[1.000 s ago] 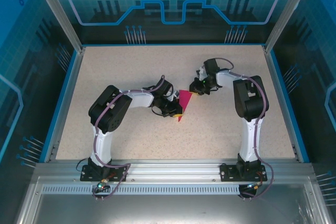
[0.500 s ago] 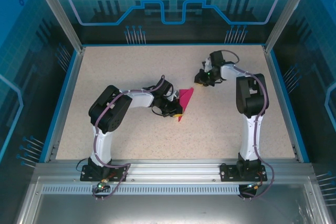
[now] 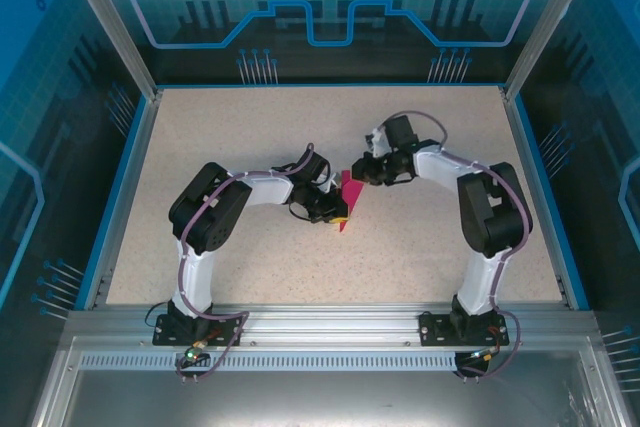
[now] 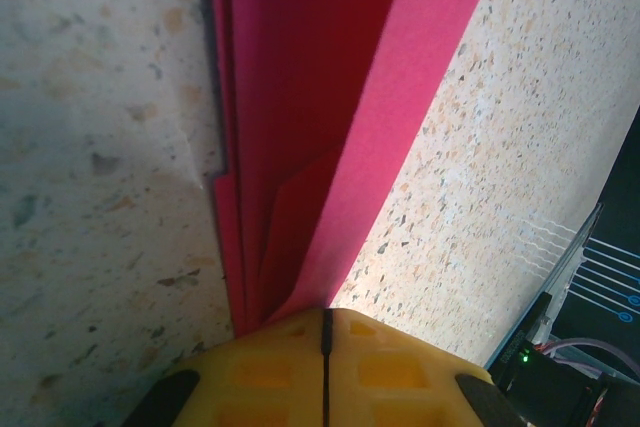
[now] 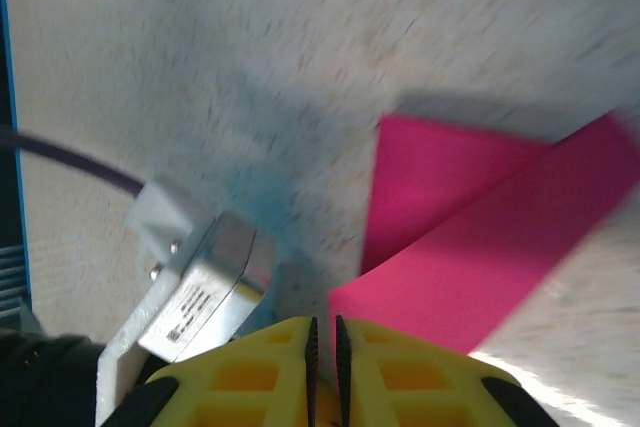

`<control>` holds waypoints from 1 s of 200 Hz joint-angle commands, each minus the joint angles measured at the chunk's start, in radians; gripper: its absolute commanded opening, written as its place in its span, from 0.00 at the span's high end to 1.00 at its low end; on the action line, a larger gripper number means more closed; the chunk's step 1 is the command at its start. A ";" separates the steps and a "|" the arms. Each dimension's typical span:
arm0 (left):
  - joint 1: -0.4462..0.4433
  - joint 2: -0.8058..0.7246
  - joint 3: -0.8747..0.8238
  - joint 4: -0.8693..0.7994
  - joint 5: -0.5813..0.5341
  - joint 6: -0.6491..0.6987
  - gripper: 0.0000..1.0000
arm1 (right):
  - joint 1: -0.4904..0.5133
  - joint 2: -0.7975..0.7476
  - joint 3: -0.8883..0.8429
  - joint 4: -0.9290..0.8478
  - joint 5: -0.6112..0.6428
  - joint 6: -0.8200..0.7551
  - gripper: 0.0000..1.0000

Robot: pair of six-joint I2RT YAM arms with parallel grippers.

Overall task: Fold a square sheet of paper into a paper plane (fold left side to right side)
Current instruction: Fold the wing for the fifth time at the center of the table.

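**Left wrist: narrow folded dart of matte magenta-pink paper meets closed yellow pads**

Nearest the lens, the left gripper has its grid-patterned yellow pads pressed together, with only a hairline seam between them. The dart's stacked layers run in to the tip of the pads. Whether the pads nip the paper or only bear on it I cannot tell. One brightly lit flap stands up along the right side. Beneath it, darker layers with a stepped edge lie flat on the speckled beige table.

From the right wrist the picture is blurred. The right gripper shows its yellow pads drawn together to a thin slit, and a corner of the dart lies below their tip.

From above, the dart lies mid-table with its narrow end nearer the arm bases. The left gripper sits on its left edge and the right gripper is above its far end.
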 commanded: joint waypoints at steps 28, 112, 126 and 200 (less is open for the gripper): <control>-0.018 0.029 -0.021 -0.142 -0.052 0.000 0.93 | 0.015 0.105 0.001 0.033 -0.007 0.050 0.84; -0.018 -0.111 0.014 -0.157 -0.025 0.038 0.82 | 0.017 0.174 0.036 -0.093 0.048 0.029 0.84; -0.018 -0.123 0.018 -0.167 -0.007 0.036 0.80 | 0.017 0.174 0.038 -0.100 0.053 0.025 0.84; -0.036 -0.067 0.040 -0.142 0.085 0.011 0.78 | 0.022 0.180 0.057 -0.133 0.066 0.008 0.84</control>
